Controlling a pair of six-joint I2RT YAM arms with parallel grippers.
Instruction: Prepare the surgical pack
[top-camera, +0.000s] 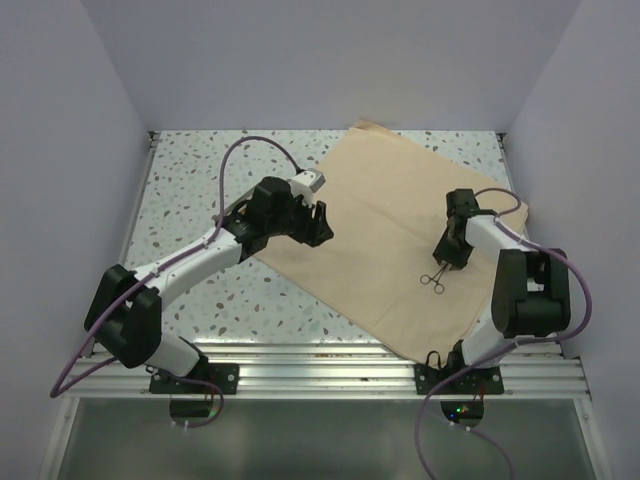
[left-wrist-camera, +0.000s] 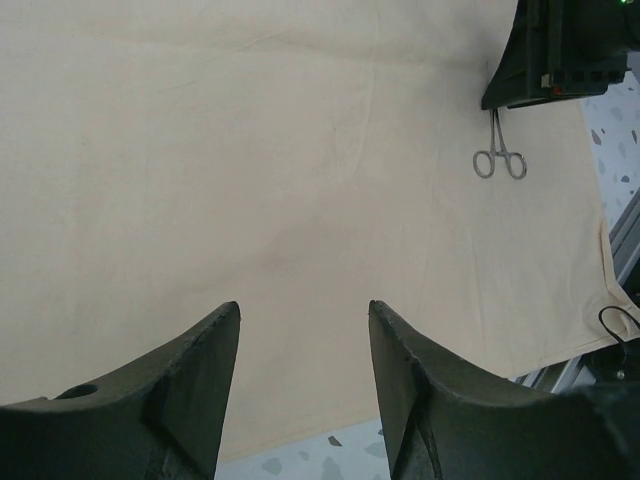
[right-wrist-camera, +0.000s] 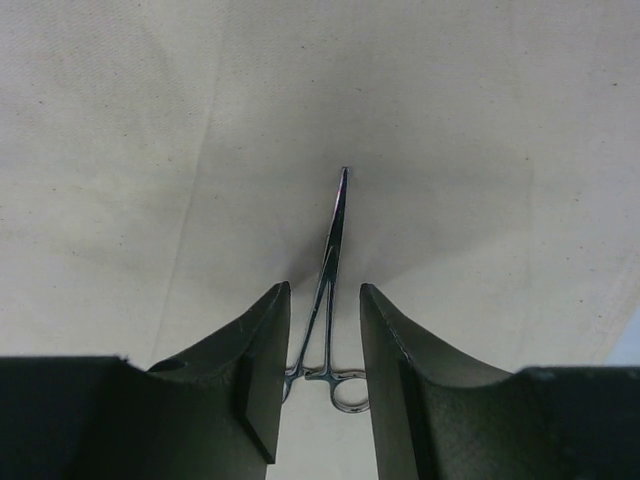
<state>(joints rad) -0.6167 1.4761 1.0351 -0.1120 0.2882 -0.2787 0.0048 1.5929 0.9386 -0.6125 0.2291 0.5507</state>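
The surgical pack is a large tan cloth sheet (top-camera: 380, 220) lying flat and askew on the speckled table. Silver forceps (top-camera: 434, 281) lie on its near right part, ring handles toward the arm bases. My right gripper (top-camera: 447, 262) hangs just over them. In the right wrist view the forceps (right-wrist-camera: 332, 250) run between the two fingers of that gripper (right-wrist-camera: 325, 287), whose jaws stand apart on either side of the shanks. My left gripper (top-camera: 318, 222) is open over the sheet's left edge, with only cloth (left-wrist-camera: 250, 150) and nothing else between its fingers (left-wrist-camera: 303, 305). The forceps (left-wrist-camera: 499, 155) show far right there.
The speckled tabletop (top-camera: 190, 180) lies bare left of the sheet. White walls close in the back and both sides. An aluminium rail (top-camera: 330, 360) runs along the near edge, and the sheet's near corner reaches it. Purple cables loop off both arms.
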